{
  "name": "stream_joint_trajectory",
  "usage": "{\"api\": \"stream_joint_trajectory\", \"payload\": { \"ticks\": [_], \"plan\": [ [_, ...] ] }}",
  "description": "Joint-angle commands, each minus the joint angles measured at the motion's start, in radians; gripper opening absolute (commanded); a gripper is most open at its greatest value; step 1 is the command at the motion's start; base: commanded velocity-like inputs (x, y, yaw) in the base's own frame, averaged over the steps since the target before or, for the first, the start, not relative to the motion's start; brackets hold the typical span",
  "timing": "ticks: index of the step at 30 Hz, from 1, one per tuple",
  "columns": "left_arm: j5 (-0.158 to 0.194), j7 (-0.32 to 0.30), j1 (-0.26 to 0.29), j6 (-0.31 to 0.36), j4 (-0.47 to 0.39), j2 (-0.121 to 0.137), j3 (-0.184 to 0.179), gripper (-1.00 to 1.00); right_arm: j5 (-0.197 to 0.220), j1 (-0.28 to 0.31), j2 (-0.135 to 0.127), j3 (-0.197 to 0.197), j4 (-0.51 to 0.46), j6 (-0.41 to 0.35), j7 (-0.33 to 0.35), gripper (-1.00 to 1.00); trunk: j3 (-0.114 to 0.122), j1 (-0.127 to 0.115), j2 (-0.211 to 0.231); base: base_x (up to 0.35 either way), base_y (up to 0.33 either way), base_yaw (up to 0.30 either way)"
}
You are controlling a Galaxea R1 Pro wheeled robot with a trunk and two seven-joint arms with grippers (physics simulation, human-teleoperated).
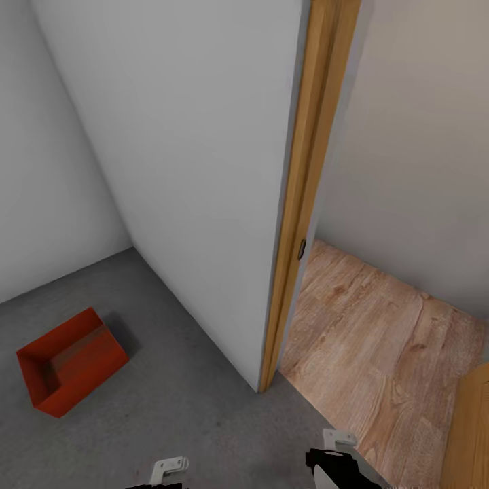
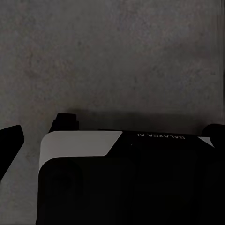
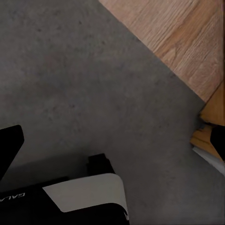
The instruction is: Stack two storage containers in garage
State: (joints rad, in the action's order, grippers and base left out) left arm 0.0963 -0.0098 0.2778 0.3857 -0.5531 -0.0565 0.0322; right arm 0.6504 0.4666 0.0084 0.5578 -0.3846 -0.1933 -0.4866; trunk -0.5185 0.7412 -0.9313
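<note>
Storage container point(image 1: 71, 370) resting on the garage floor point(image 1: 183, 401), well left of the wood door frame point(image 1: 299, 224). Both grippers' jaw state impossible to tell. Best roll through the doorway centred, clearing that frame, to fetch the second bin.

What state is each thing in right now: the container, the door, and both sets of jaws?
storage container: on the grey concrete floor by the wall, upright, open side up, nothing stacked on it, apart from both arms.
door: swung open, wood plank floor visible past it.
left gripper: holding nothing visible; whether the jaws are open cannot be told.
right gripper: holding nothing visible; jaws cannot be told either.
</note>
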Motion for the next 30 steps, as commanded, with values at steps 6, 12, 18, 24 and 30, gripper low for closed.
{"api": "stream_joint_trajectory", "payload": {
  "ticks": [6, 12, 18, 24, 30],
  "plan": [
    [0.01, -0.001, 0.0, 0.007, -0.002, -0.002, 0.003, 1.0, 0.005, 0.001, -0.001, 0.008, -0.002, -0.006, -0.007, 1.0, 0.004, 0.0, -0.001, 0.0, 0.0, -0.288],
    [0.011, -0.001, 0.0, 0.006, -0.002, -0.002, 0.004, 1.0, 0.005, 0.001, -0.001, 0.008, -0.002, -0.006, -0.007, 1.0, 0.008, 0.0, -0.001, 0.0, 0.0, -0.288],
    [0.012, -0.001, 0.0, 0.006, -0.002, -0.002, 0.005, 1.0, 0.005, 0.001, -0.001, 0.008, -0.002, -0.006, -0.007, 1.0, 0.013, 0.0, -0.001, 0.0, 0.0, -0.288],
    [0.012, -0.001, 0.0, 0.006, -0.002, -0.002, 0.005, 1.0, 0.005, 0.001, -0.001, 0.008, -0.002, -0.006, -0.007, 1.0, 0.018, 0.0, -0.001, 0.0, 0.0, -0.288],
    [0.012, -0.001, 0.0, 0.007, -0.002, -0.002, 0.005, 1.0, 0.004, 0.001, -0.001, 0.009, -0.002, -0.006, -0.007, 1.0, 0.022, 0.0, -0.001, 0.0, 0.0, -0.288]
  ]
}}
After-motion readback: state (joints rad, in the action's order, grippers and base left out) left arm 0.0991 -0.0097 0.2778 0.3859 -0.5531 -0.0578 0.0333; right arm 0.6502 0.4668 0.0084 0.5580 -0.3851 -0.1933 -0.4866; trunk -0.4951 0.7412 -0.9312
